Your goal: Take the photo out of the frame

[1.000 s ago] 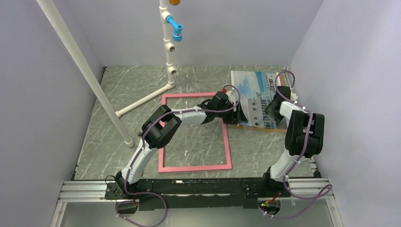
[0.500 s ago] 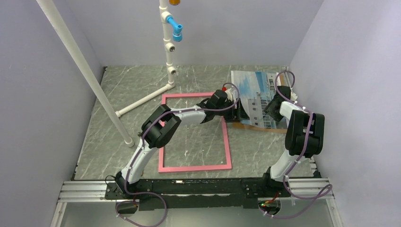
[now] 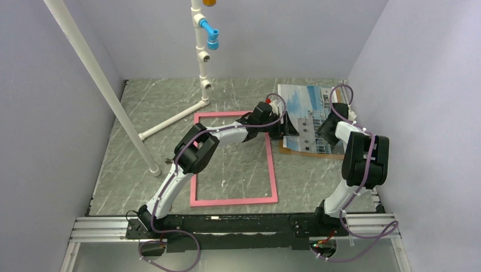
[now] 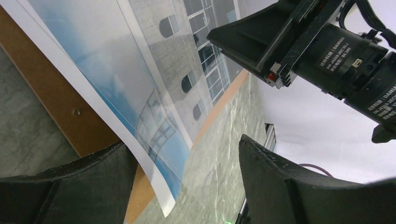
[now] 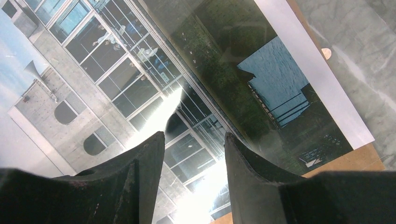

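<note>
Pink rectangular frame (image 3: 232, 200) lies flat on the grey marbled tabletop (image 3: 170, 102), nearest the arm bases, with the table showing through its opening. Just right of its far right corner, the white-bordered paper photo of a building under blue sky (image 3: 309, 116) lies outside the frame on a brown cardboard backing board (image 4: 56, 107). Left gripper (image 4: 182, 147): jaws spread wide, a photo corner between the fingers, unclamped. Right gripper (image 5: 194, 140): jaws partly spread over the photo's right side, pinching nothing.

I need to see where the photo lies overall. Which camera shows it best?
The top external view: the photo lies almost whole, right of the pink frame. Left wrist shows only one corner over the brown backing; right wrist only a close-up patch.
</note>
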Robot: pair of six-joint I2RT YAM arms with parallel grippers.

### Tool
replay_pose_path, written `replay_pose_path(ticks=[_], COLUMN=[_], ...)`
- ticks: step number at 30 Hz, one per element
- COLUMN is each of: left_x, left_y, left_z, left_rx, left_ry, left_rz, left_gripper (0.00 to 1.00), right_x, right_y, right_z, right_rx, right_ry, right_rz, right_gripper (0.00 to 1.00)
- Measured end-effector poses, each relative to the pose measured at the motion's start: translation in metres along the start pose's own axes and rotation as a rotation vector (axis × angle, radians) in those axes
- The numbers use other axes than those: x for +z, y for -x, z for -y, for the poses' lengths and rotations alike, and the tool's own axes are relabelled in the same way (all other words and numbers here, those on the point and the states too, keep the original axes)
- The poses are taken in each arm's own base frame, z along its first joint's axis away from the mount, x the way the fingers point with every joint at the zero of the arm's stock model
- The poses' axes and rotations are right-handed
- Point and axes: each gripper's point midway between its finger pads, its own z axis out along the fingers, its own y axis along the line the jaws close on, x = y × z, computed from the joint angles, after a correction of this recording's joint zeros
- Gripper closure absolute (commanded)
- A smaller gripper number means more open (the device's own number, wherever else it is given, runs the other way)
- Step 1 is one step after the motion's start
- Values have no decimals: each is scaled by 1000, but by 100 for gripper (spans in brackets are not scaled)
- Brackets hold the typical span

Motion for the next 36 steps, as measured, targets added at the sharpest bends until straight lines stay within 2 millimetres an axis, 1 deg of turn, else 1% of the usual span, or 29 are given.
replay_pose_path(ticks=[2,4,9,11,14,17,18,20,23,25,27,28,31,34,35,36], left_x=[-1,-1,-4,-6,-9,-11,-12,-12,-12,-13,-13,-13,-11,-9,-8,-8], left_y=[4,7,7,6,2,0,-1,-2,-2,-1,-1,-1,3,4,3,3], left_z=[2,3,-5,-12,-23,-31,-32,-32,-28,-25,-23,-21,-15,-12,-12,-12], left_rx=[7,8,-18,-39,-66,-81,-86,-93,-93,-91,-92,-94,-98,-98,-98,-99], left_ry=[-2,-6,-11,-10,-3,-2,-3,-9,-27,-38,-45,-49,-65,-71,-68,-66], left_rz=[5,10,9,7,-1,-4,-4,-7,-10,-13,-17,-18,-27,-39,-44,-48], left_gripper=[26,33,60,68,71,76,77,83,87,86,78,76,78,84,89,96], right_x=[0,0,0,0,0,0,0,0,0,0,-1,-1,-1,-2,-2,-2], right_y=[0,0,0,0,0,0,0,0,0,0,0,0,0,0,0,-1], right_z=[0,0,0,0,0,0,0,0,-1,-1,-2,-2,-2,-3,-3,-3], right_rx=[-1,-1,-1,-1,-2,-2,-2,-2,-2,-3,-5,-5,-9,-11,-12,-14], right_ry=[0,0,0,0,1,1,2,3,5,8,10,10,13,18,18,19], right_rz=[0,0,0,0,0,0,0,-1,-2,-3,-3,-4,-4,-5,-5,-5], right_gripper=[49,49,49,49,49,49,49,50,50,50,50,50,50,50,50,50])
